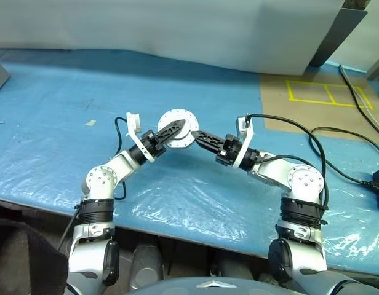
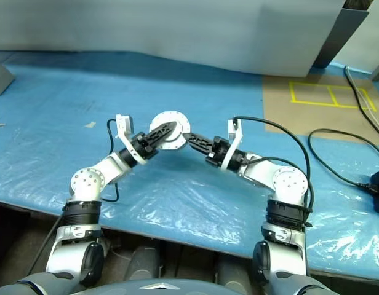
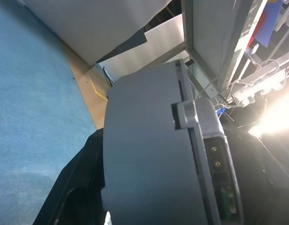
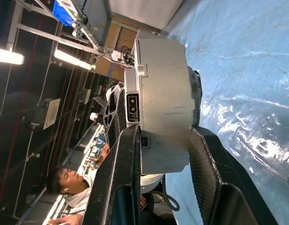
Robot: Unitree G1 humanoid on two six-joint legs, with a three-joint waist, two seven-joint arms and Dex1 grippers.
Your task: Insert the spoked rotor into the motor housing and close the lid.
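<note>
Above the blue worktop, the right tool clamps the grey housing by its flat faces, lid fitted on it, while the left tool reaches across it, its grip unclear.

A blue plastic sheet covers the tabletop, wrinkled and glossy toward six o'clock. At two o'clock lies a brown cardboard patch marked with yellow tape rectangles — black cables snake across it toward three o'clock. A person sits at a workbench under strip lights — seen in the right wrist view.
</note>
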